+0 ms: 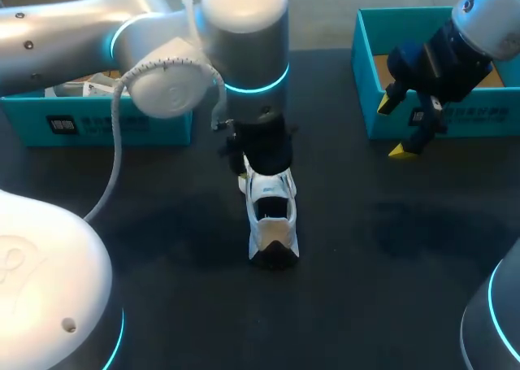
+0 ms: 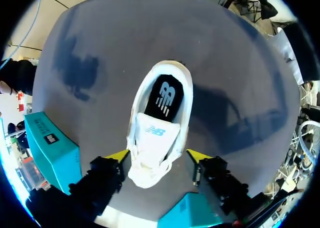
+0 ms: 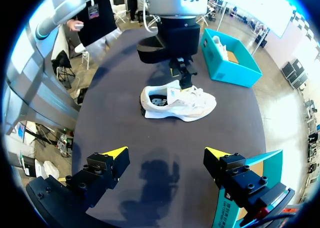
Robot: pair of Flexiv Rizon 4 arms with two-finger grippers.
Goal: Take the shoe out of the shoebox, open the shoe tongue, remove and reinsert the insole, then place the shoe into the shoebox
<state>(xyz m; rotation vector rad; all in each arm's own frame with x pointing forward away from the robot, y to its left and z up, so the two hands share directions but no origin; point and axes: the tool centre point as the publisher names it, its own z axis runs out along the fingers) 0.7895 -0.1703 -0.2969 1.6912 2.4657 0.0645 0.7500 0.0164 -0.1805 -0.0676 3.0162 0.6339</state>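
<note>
Shoe: a single white shoe point(image 1: 272, 215) stands upright in the middle of the counter point(image 1: 390, 248), out of both boxes, heel toward the near edge.
Left gripper: the left gripper point(image 2: 159, 157) hangs over the shoe's front with its fingers spread wide on either side of the laced part, holding nothing. One tip looks very close to the shoe's side, though I cannot be sure it touches.
Right gripper: the right gripper point(image 3: 166, 157) is also spread wide and empty, at the far right over the near wall of the right shoebox point(image 1: 366, 77), well apart from the shoe.
Tongue and insole: the tongue point(image 2: 155, 133) is pulled up at the front of the opening, and the dark insole point(image 2: 165, 98) sits seated inside.
Risk, tipping: nothing steadies the shoe. A pull on the tongue from one side could roll it over or drag it along the counter.
Risk, poor grasp: a closing pinch may catch laces or the upper rather than the tongue, so the opening stays too narrow for the insole.
Risk, collision: the right arm's route to the shoe passes its box wall, and it could clip it.
Count, shoes on counter: one.
Count, shoeboxes: two, the other being the left shoebox point(image 1: 122, 124) at the far left, with something pale inside.
Count, grippers: two.
</note>
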